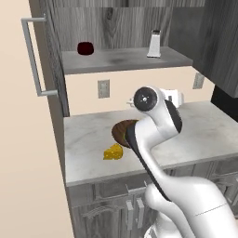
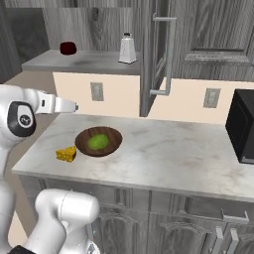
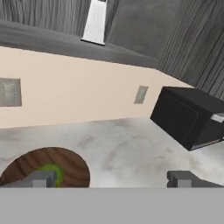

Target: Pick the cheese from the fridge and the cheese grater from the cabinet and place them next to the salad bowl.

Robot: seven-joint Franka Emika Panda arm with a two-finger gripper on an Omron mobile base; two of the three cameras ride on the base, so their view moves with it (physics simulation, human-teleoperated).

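Reaching for the cheese grater (image 1: 155, 44) at upper centre on the cabinet (image 1: 125, 59) shelf, I am still well away from it; my gripper (image 3: 113, 179) is spread wide, empty, above the salad bowl (image 2: 98, 141).

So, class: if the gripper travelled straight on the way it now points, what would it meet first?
Probably the back wall below the cabinet shelf. The open gripper looks over the salad bowl toward it; depth is unclear.
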